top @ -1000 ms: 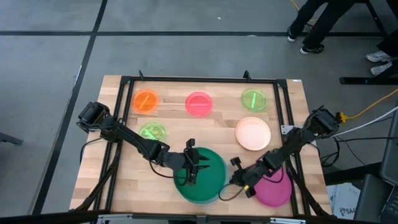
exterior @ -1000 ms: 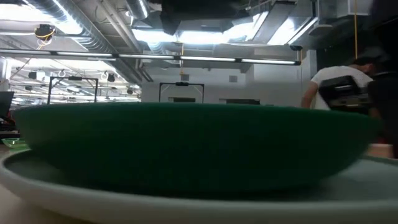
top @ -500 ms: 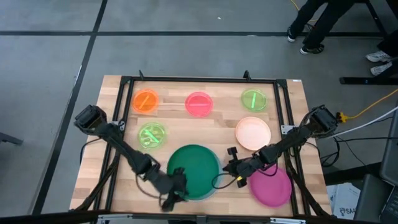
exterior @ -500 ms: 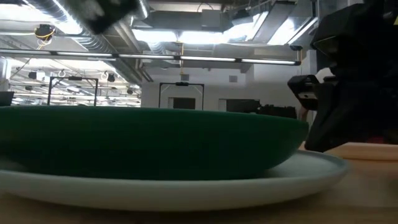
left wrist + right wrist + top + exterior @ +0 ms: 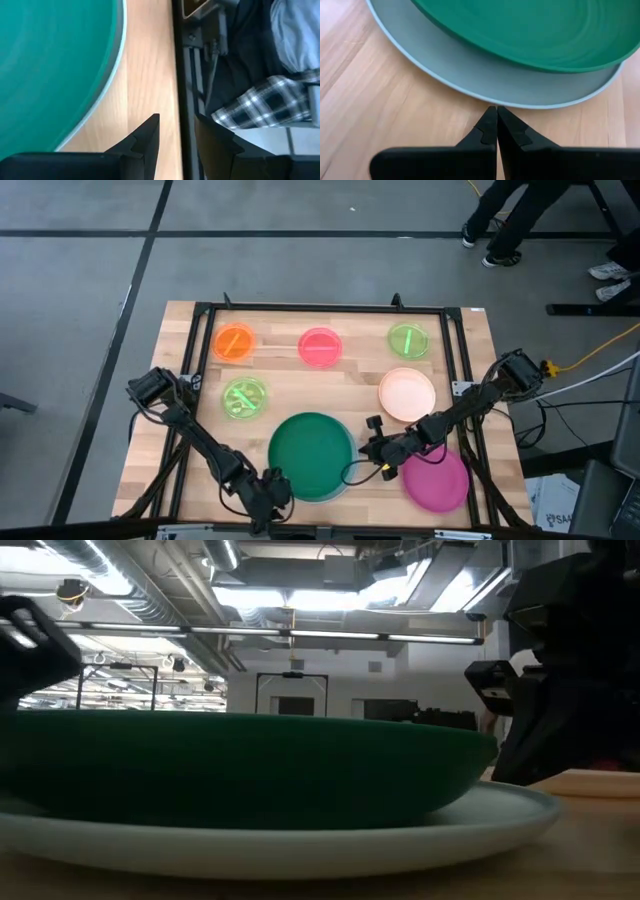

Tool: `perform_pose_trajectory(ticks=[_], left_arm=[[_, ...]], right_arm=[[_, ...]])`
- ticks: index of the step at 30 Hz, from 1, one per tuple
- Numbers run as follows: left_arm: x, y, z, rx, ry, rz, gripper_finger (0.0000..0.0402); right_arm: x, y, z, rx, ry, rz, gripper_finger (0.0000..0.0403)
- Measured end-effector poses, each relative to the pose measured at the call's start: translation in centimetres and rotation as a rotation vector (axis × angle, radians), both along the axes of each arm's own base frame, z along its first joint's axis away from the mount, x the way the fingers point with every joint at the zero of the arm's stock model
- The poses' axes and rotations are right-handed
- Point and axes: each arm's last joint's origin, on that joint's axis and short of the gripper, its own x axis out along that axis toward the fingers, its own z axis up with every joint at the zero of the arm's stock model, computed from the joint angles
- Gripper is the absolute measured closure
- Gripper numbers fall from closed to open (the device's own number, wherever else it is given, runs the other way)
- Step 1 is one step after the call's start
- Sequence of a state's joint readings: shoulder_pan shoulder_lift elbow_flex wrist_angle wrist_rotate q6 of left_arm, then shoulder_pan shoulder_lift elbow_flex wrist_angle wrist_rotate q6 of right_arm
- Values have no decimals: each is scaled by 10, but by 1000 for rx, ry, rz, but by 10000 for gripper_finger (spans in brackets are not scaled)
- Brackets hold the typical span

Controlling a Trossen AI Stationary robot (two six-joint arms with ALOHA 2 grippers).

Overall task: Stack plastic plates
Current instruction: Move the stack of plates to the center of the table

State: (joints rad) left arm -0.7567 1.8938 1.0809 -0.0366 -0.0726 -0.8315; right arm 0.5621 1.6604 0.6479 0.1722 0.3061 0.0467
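Green plate (image 5: 313, 455) lay on the pale blue plate (image 5: 485, 82) at the table's front edge. Right gripper (image 5: 496, 131), fingers pressed together and empty, sat beside that stack; the magenta plate (image 5: 437, 478) lay just to the right of it, nearest that arm. Left gripper (image 5: 176, 134) hung slightly parted, empty.

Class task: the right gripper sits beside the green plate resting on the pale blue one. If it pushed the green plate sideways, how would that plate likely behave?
The green plate sits off-centre in the blue plate, so it would probably slide rather than tip. Its smooth plastic face looks slippery. It appears thin and stiff, so likely light. The right gripper is shut.
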Motion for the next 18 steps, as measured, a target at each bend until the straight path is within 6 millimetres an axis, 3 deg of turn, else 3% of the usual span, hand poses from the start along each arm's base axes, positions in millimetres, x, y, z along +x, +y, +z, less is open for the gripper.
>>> perform_pose_trajectory(ticks=[18], left_arm=[[1,10,-14,137,32,75,285]], right_arm=[[-1,-1,-1,-10,16,0,402]])
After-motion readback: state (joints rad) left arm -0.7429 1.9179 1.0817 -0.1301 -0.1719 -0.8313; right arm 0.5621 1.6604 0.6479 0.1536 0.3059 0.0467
